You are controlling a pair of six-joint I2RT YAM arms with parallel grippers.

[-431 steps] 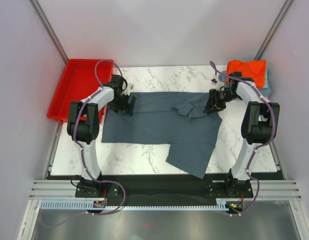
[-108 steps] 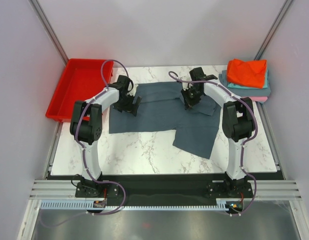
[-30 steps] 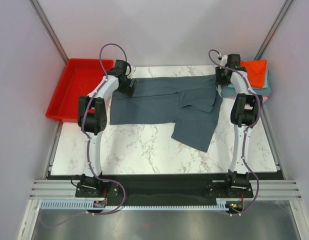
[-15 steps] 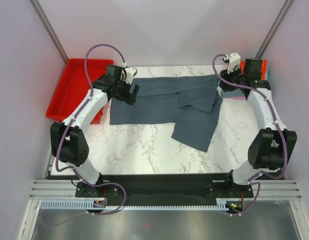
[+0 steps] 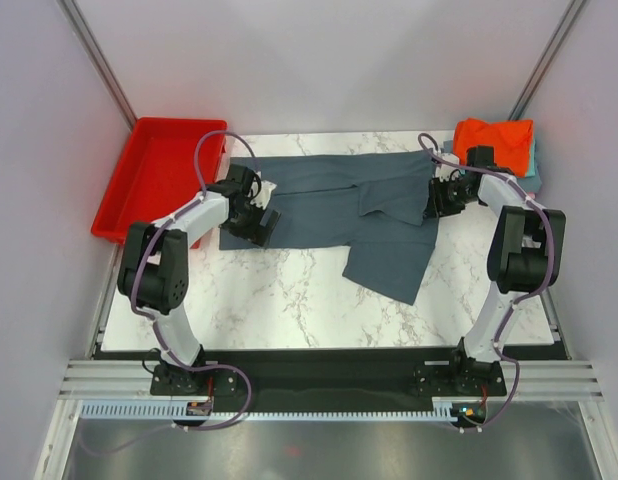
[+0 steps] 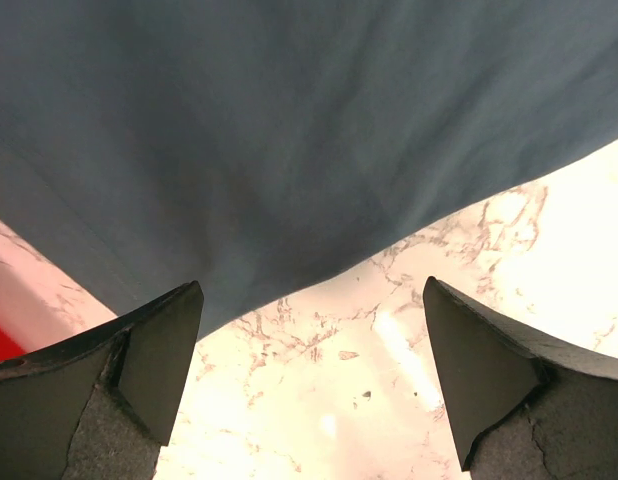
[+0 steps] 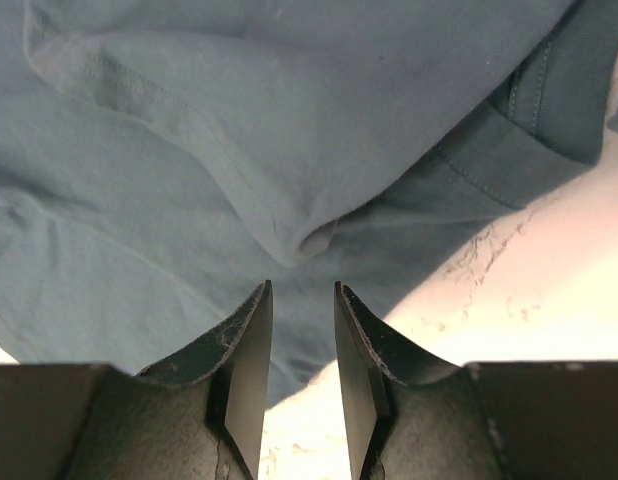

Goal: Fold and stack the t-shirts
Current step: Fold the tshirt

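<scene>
Marble desk (image 5: 289, 300): slate t-shirt (image 5: 319, 205) half-folded; left gripper (image 6: 311, 300) released wide, right gripper (image 7: 302, 290) slightly parted, empty. Next probably needs pinching the sleeve fold (image 7: 309, 240).

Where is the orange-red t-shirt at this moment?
In the top external view, the orange-red t-shirt lies on top of the small stack at the far right corner of the table, just beyond the right pincer.

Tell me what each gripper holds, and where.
Nothing is held. The left gripper stands wide open over the edge of the shirt; the right gripper hovers by a sleeve fold, jaws narrowly apart, no cloth between them.
</scene>
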